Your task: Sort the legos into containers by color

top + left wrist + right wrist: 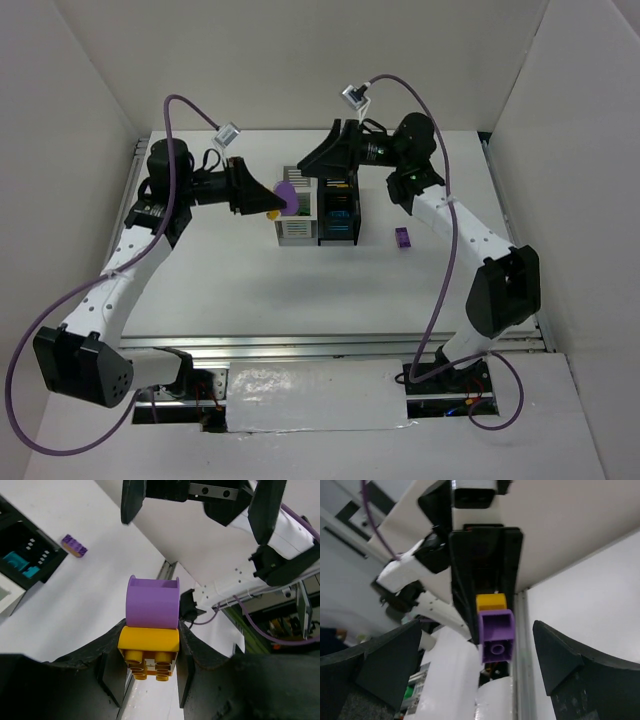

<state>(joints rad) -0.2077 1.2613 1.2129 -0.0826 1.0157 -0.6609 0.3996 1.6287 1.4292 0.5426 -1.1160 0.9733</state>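
Centre-left, overhead view: left pincer (268,203) clenched on a yellow brick (148,642) with a purple piece (152,605) stuck on it, by the bins (296,230). Right pincer (318,162) released, facing it. Advise it grip the purple piece only and pull straight off.

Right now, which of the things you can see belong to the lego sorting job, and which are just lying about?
Part of the job:
yellow brick with purple piece on it, clamped in the left jaws
loose purple brick on the table
four-bin block, teal bricks inside

Just lying about:
purple cables
metal rail
white sheet at the near edge
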